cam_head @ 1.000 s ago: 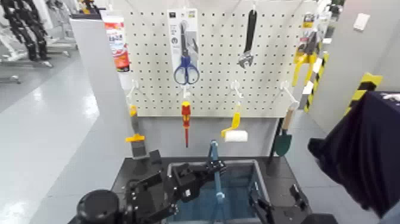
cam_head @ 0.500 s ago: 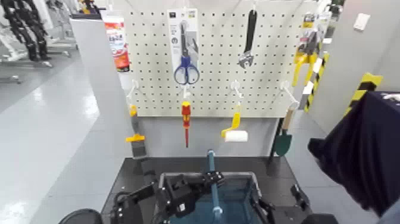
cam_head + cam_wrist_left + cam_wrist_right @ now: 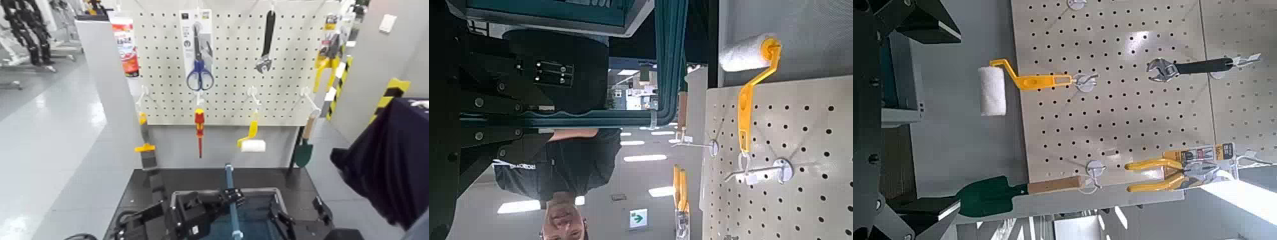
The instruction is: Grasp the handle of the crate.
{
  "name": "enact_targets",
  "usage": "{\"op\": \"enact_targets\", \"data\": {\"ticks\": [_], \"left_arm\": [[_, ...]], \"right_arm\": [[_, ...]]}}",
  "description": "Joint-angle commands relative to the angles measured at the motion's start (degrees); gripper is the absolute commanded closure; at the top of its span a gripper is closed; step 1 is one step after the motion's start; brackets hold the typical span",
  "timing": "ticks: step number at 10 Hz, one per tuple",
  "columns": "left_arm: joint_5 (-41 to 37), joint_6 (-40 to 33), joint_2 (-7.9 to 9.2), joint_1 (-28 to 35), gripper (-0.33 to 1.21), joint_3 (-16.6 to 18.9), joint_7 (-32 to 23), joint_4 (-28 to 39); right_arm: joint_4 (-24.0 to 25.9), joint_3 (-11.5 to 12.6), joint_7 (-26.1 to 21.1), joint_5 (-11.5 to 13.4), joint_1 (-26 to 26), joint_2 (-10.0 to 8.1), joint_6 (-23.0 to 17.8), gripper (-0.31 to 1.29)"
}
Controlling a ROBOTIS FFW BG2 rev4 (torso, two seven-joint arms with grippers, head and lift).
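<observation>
The teal-blue crate with a grey rim hangs just above the black table at the bottom centre of the head view. Its slim teal handle stands upright over the crate's middle, seen edge-on. My left gripper reaches in from the left and is shut on the middle of the handle's top bar. In the left wrist view the handle is a teal bar running beside the crate's wall. My right gripper rests open and empty at the crate's right side.
A white pegboard stands behind the table with scissors, a red-handled screwdriver, a wrench, a paint roller and a trowel. A person in dark clothing stands at the right.
The crate's rim and handle have shifted toward me, lower in the head view, together with my left gripper. The right arm has barely moved.
</observation>
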State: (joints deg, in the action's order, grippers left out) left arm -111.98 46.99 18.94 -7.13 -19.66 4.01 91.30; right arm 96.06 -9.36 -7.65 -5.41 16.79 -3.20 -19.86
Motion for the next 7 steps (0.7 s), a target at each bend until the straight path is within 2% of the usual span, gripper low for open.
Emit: {"op": "enact_targets", "data": {"ticks": [1,7], "left_arm": [[-1.14,-0.58,0.22,1.24,1.17,0.59,-0.85,2.31],[-1.67,-0.58,0.04,1.77,1.17,0.68,-0.85,2.22]], "right_arm": [[-0.09,0.04,0.0,0.4,0.09,0.13,0.0,0.14],[0.09,-0.22,-0.18,1.28,0.0,0.04,0.53,0.14]]}}
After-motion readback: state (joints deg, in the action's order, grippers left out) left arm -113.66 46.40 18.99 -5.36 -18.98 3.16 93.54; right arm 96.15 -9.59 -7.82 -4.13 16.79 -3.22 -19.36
